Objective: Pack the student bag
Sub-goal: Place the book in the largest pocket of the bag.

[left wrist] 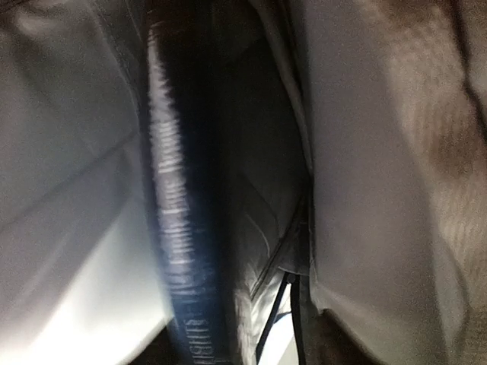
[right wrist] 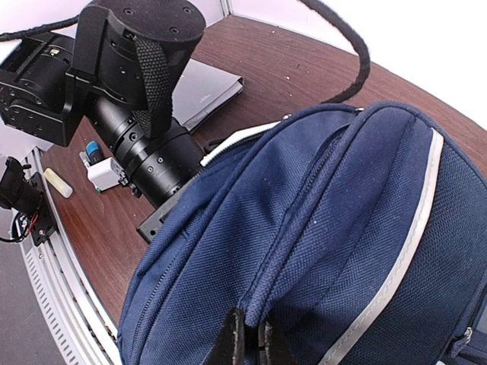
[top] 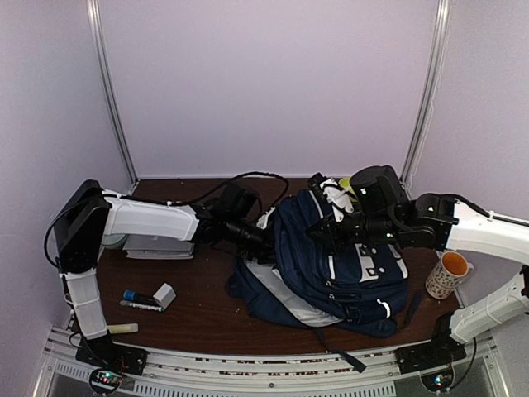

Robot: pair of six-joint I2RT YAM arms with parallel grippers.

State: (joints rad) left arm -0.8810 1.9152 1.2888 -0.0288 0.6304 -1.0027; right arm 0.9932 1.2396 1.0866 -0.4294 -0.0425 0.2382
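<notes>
Right wrist view: my right claw is clenched on a fold of the student bag, which lies slumped mid-counter. My left claw is buried in the bag's mouth beside a dark blue book; I cannot tell whether it is released or clenched.

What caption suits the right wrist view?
Right gripper pinching the navy student bag while the left arm reaches inside.
</notes>
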